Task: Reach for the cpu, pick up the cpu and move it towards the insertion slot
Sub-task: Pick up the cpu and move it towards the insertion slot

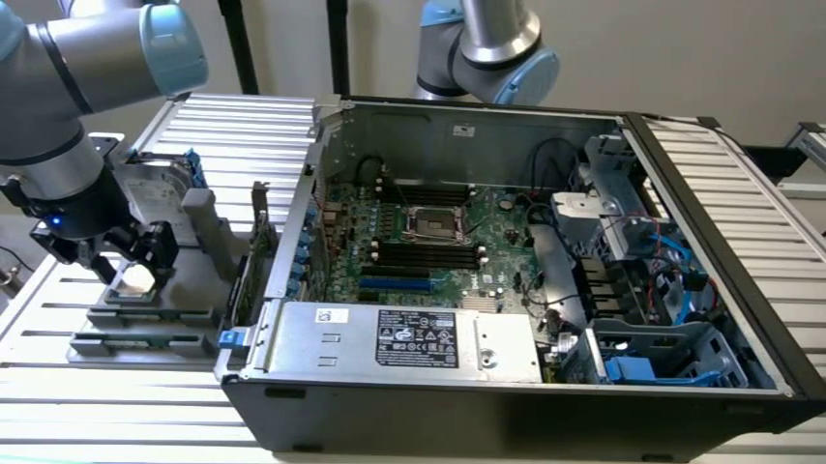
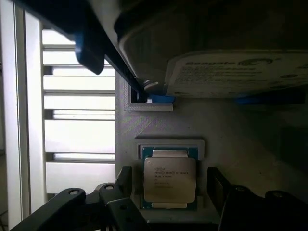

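Gripper (image 1: pixel 130 263) hangs spread wide astride the cpu (image 2: pixel 170 180), seated in a grey holder (image 2: pixel 250 139) directly below, seemingly aligned to pinch its edges.

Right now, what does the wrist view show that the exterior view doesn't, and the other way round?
Wrist view: printed lettering on the metal top of the cpu, its green rim, the shallow recess of the grey holder it lies in, and the Seagate label on the hard drive.
Exterior view: the open computer case, its motherboard and the insertion slot, well toward the exterior view's right of the chip.
Both: the gripper open, fingers either side of the cpu, which lies flat in its holder, not lifted.
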`<state>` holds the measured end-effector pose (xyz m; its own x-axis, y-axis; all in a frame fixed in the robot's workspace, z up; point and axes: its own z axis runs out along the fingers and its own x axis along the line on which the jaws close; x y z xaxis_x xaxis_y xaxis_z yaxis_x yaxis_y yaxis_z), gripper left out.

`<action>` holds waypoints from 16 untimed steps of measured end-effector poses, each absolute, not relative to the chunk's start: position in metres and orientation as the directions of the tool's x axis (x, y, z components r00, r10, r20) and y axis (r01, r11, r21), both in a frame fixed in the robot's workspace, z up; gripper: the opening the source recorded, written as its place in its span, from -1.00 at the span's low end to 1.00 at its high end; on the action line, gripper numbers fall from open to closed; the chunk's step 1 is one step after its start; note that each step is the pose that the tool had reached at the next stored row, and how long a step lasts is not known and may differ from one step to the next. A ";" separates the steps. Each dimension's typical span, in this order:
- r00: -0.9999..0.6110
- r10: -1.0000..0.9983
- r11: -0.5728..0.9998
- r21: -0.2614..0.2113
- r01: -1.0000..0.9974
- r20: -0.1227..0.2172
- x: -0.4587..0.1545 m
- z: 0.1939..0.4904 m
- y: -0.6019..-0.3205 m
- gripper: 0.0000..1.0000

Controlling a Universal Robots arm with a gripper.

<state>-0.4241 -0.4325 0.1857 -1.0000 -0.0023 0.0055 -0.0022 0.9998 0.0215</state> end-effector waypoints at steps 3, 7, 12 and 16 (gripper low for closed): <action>-1.000 -0.002 1.000 0.022 -0.002 0.005 -0.424 0.186 -0.433 0.29; -1.000 -0.002 1.000 0.022 -0.002 0.005 -0.424 0.186 -0.432 0.16; -1.000 -0.002 1.000 0.022 -0.002 0.005 -0.424 0.186 -0.432 0.16; -1.000 -0.002 1.000 0.022 -0.002 0.005 -0.424 0.186 -0.432 0.09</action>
<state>-0.4241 -0.4325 0.1856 -1.0000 -0.0023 0.0054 -0.0021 0.9998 0.0215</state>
